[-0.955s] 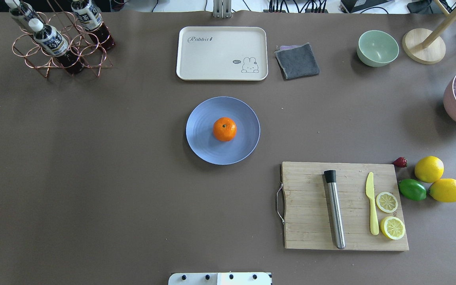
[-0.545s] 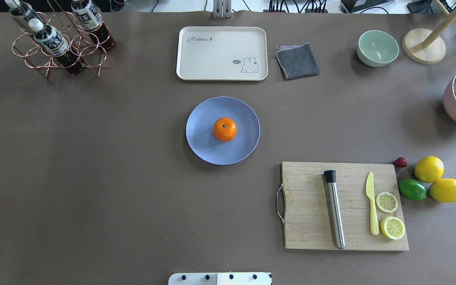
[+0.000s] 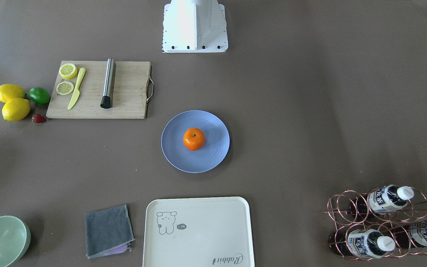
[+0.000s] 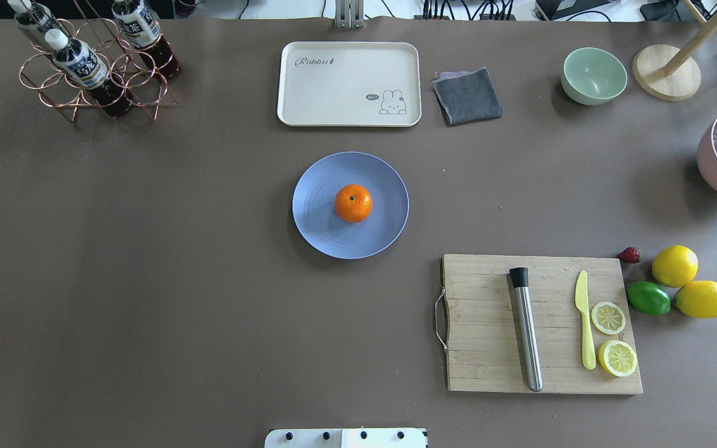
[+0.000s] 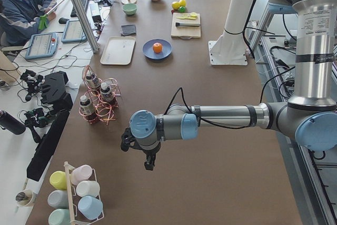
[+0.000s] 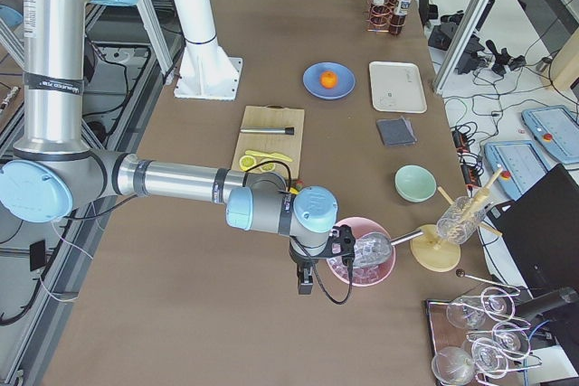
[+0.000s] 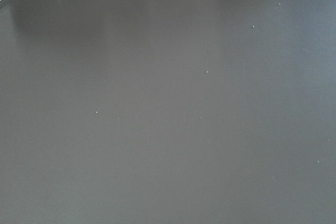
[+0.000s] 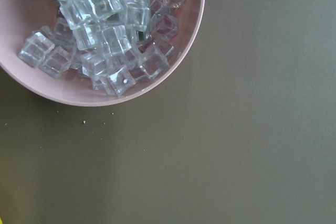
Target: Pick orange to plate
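One orange (image 4: 353,203) sits at the middle of one pale-blue plate (image 4: 321,235), mid-counter (image 4: 147,280) — unmoved over the last second, so I judge the placing done. My left claw (image 5: 149,164) hangs over bare counter far left, my right claw (image 6: 306,283) beside one pink bowl of ice (image 8: 94,98) far right — wide or narrow, I cannot tell. Two lemons (image 4: 674,266) and one lime (image 4: 648,298) lie right.

Plate (image 4: 321,233) well apart from tray (image 4: 333,87), cutting board (image 4: 483,323); overhead approach seemingly open.
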